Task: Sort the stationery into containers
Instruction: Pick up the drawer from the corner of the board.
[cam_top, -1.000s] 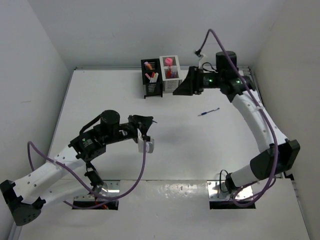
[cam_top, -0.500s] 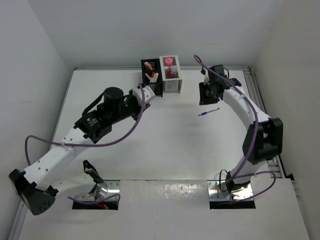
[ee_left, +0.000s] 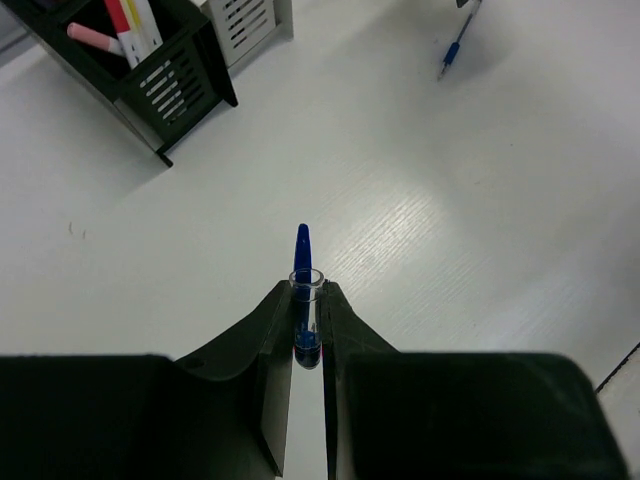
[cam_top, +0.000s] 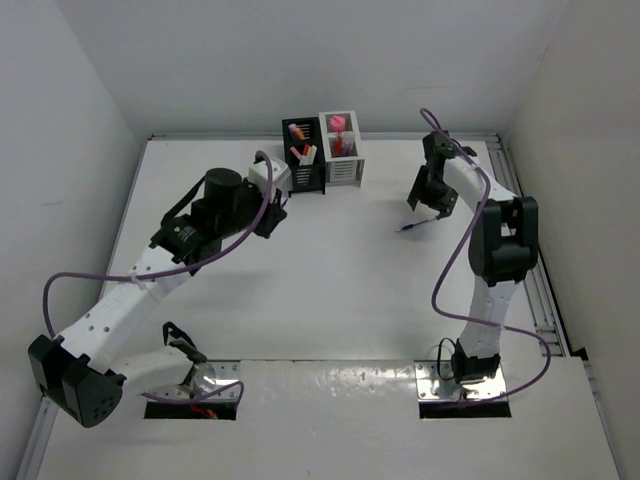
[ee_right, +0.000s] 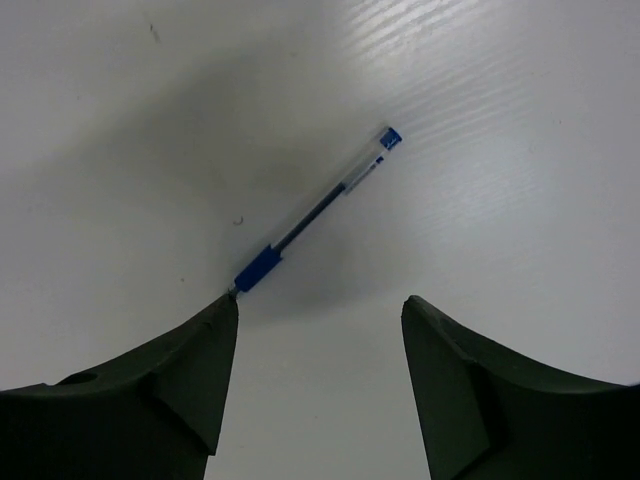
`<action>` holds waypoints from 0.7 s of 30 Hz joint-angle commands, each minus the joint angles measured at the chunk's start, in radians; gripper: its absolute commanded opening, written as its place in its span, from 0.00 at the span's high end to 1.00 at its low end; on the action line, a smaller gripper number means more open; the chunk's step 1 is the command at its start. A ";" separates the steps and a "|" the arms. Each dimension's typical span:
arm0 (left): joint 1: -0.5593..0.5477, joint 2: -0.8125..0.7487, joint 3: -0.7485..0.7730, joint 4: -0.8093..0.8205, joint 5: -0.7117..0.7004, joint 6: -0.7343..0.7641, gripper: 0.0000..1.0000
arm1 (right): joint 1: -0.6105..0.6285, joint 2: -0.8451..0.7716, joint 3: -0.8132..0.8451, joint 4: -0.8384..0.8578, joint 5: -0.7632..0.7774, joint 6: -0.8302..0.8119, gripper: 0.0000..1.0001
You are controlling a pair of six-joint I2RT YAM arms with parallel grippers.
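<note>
The joined containers stand at the back: the black holder [cam_top: 303, 158] with several pens in it and the white holder [cam_top: 342, 150] with a pink piece on top. My left gripper [cam_top: 272, 212] is just left and in front of the black holder [ee_left: 150, 70]. It [ee_left: 307, 300] is shut on a blue pen with a clear barrel [ee_left: 304, 262] that points forward out of the jaws. A second blue pen [cam_top: 418, 226] lies on the table. My right gripper [ee_right: 320, 305] is open just above that pen [ee_right: 315, 210], its left fingertip [ee_right: 222, 315] at the pen's tip.
The white table [cam_top: 330, 290] is walled on the left, back and right. Purple cables [cam_top: 150, 275] loop off both arms. The loose blue pen also shows at the top right of the left wrist view [ee_left: 455, 50].
My left arm has shifted slightly towards the back, carrying its pen. My right gripper has moved from beside the white holder to above the loose blue pen.
</note>
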 commanded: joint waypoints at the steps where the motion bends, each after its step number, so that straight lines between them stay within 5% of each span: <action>1: 0.031 -0.011 -0.008 0.029 0.020 -0.042 1.00 | -0.023 0.054 0.078 0.010 -0.004 0.072 0.34; 14: 0.068 0.021 -0.022 0.039 0.047 -0.052 1.00 | -0.032 0.220 0.155 0.039 -0.003 0.067 0.35; 17: 0.078 0.019 -0.021 0.031 0.050 -0.047 1.00 | -0.032 0.239 0.139 0.045 0.003 0.055 0.39; 21: 0.091 0.018 -0.019 0.025 0.054 -0.041 1.00 | -0.035 0.229 0.067 0.044 -0.026 0.055 0.56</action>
